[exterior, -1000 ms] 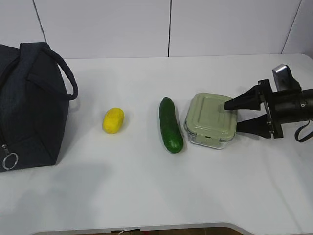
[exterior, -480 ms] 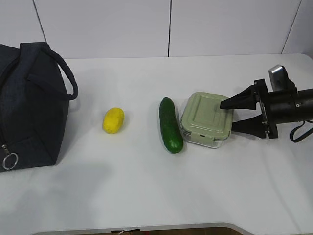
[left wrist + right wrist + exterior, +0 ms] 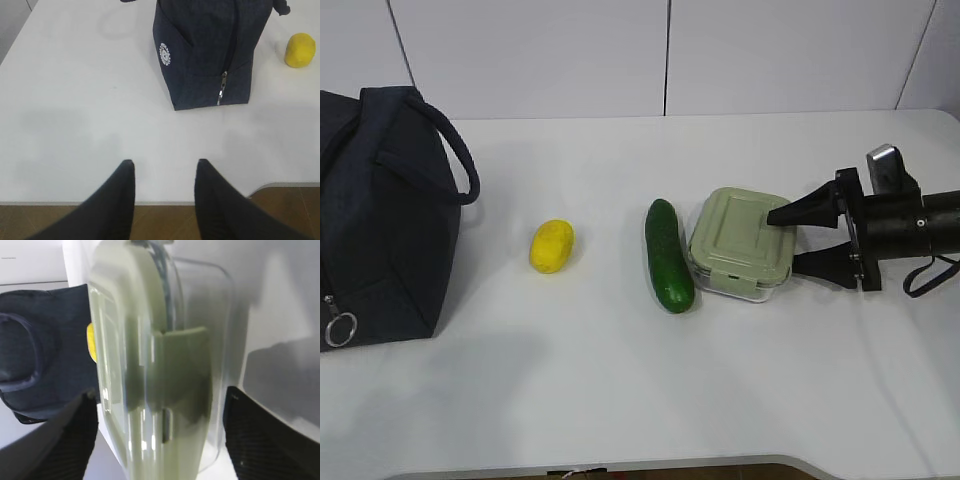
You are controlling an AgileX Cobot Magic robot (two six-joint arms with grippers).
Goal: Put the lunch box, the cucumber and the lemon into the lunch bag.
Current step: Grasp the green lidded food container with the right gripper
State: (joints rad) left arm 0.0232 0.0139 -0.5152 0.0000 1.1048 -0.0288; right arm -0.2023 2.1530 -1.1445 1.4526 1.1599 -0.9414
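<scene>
**Spotter:** Exterior view first: your right gripper [image 3: 788, 240] comes in sideways from the right, low over the table [image 3: 620, 400], with its fingers spread above and below the near end of the lunch box [image 3: 740, 245]. I'd say that sideways approach is so one finger can go over the pale green lid and the other along the glass wall.

**Operator:** Are they gripping it yet?

**Spotter:** Not that I can see. In your right wrist view the lunch box [image 3: 150, 365] fills the gap, with a dark finger on each side and daylight between them and the box. Fingers are released, straddling the box.

**Operator:** And the rest?

**Spotter:** The cucumber [image 3: 668, 255] lies just beside the box on its left, close enough that I can't tell whether they touch. The lemon [image 3: 551, 246] sits well apart, further left. The lunch bag [image 3: 380, 215] stands at the far left edge, its handle [image 3: 455, 150] arched over, and the ring pull [image 3: 340, 329] hanging low on its end. To me it looks zipped shut, which would explain your left gripper [image 3: 162, 172] waiting open in front of it, holding nothing.

**Operator:** Any writing?

**Spotter:** Only a small round white emblem [image 3: 164, 53] on the bag's side in your left wrist view; too small to read.
</scene>
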